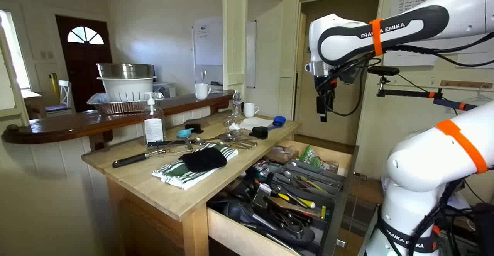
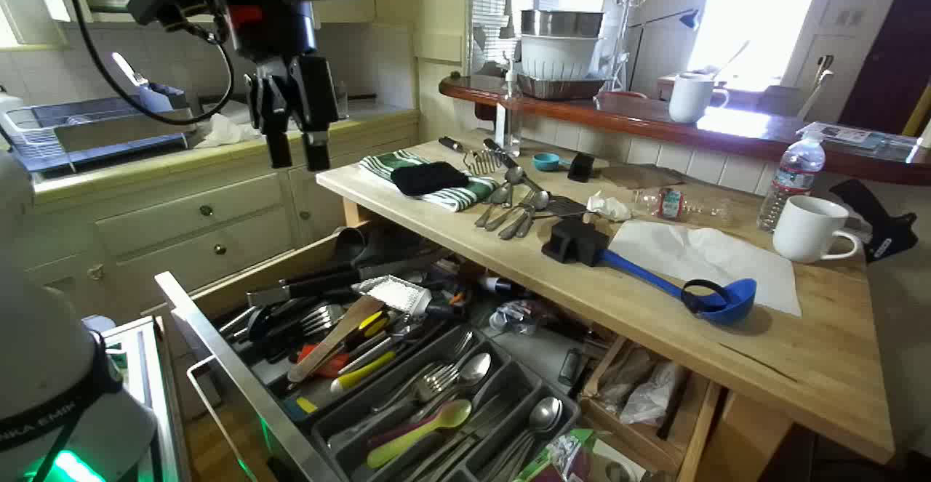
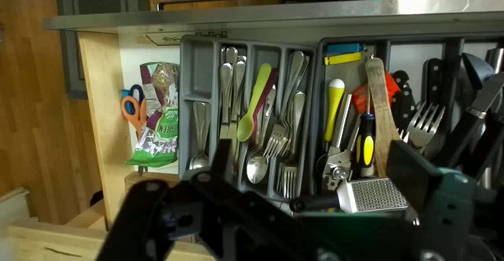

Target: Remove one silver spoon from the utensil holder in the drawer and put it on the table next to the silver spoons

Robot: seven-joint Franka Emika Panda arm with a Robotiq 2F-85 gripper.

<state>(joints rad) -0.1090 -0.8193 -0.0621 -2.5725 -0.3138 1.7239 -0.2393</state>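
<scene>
The grey utensil holder (image 3: 200, 68) lies in the open drawer (image 3: 100, 115), with cutlery in its compartments. Silver spoons (image 3: 257, 168) lie bowl-down in a middle compartment, beside forks; smaller silver spoons (image 3: 199, 161) lie in the left compartment in the wrist view. A lime spoon (image 3: 246, 127) lies across the cutlery. On the table (image 1: 146, 182), silver spoons (image 2: 537, 201) lie in a group near the drawer-side edge. My gripper (image 2: 297, 160) is open and empty, high above the drawer. In the wrist view its fingers (image 3: 311, 150) are wide apart and hide part of the holder.
A grater (image 3: 374, 196), can opener (image 3: 337, 170) and wooden spatula (image 3: 378, 95) lie beside the holder. The table bears a towel (image 2: 465, 195), blue ladle (image 2: 727, 304), white mug (image 2: 807, 227) and water bottle (image 2: 796, 169). The drawer's metal front (image 3: 275, 15) stands along the outer edge.
</scene>
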